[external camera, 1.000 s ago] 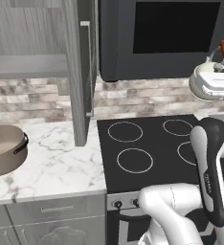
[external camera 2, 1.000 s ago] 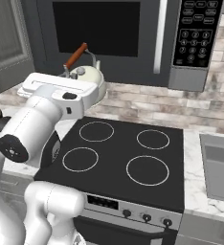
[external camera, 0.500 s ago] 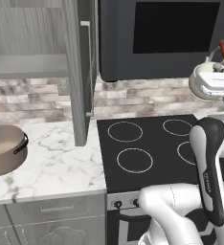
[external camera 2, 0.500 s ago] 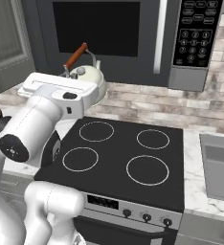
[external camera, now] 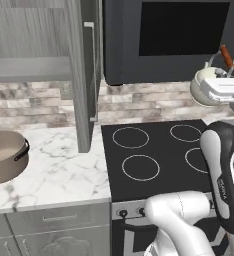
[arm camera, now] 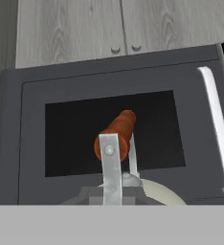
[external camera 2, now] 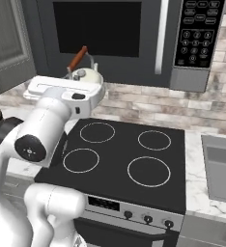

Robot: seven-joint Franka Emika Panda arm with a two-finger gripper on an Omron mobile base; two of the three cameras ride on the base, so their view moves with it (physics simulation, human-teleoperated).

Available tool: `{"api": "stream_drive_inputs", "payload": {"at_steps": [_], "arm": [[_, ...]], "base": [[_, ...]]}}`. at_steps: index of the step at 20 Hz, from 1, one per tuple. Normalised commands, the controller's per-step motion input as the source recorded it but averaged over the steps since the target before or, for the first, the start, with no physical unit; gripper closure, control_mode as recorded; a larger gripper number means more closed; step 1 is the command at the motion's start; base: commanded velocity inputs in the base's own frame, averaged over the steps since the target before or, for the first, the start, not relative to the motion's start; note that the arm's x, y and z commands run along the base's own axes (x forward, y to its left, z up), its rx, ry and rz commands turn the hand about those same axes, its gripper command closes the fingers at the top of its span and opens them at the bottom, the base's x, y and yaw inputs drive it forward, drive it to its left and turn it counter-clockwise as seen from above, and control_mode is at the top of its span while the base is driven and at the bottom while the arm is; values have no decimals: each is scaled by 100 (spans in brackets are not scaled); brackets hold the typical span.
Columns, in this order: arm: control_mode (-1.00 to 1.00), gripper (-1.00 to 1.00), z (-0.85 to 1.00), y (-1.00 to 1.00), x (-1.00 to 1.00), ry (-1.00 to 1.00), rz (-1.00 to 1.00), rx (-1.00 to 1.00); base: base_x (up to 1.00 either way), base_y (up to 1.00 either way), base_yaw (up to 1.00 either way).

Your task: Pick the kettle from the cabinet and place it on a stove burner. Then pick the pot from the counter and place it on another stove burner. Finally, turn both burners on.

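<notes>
The cream-white kettle (external camera 2: 89,77) hangs in the air in front of the microwave, high above the back of the black cooktop (external camera 2: 120,149). My gripper (external camera 2: 88,89) is shut on it. In the left base view the kettle (external camera: 205,85) sits at the end of my white hand, its reddish handle bar tilted up. The hand view looks past the reddish bar (arm camera: 116,135) and the kettle's cream body (arm camera: 158,194); the fingertips are hidden. Several white ring burners (external camera: 140,167) lie bare. The taupe pot (external camera: 4,156) stands on the marble counter (external camera: 59,170) at the far left. The cabinet (external camera: 31,69) stands open with a bare shelf.
The black microwave (external camera: 174,35) hangs just behind the kettle. The cabinet's dark door (external camera: 88,75) sticks out between counter and stove. A sink (external camera 2: 221,166) lies right of the cooktop. Knobs (external camera 2: 148,219) line the stove's front.
The held kettle has sunk slightly and drifted a little toward the cooktop's middle. The pot and the cabinet door have not moved.
</notes>
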Motion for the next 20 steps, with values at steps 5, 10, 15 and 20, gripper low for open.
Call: {"api": "stream_drive_inputs", "payload": {"at_steps": [5,10,15,20], "arm": [[-100,100,-21,0,11,1,20,0],[-100,100,-22,0,10,2,21,0],[-100,100,-17,0,10,3,20,-3],[-100,100,-32,7,11,1,19,-6]], "base": [[0,0,0],[0,0,0],[0,0,0],[0,0,0]]}}
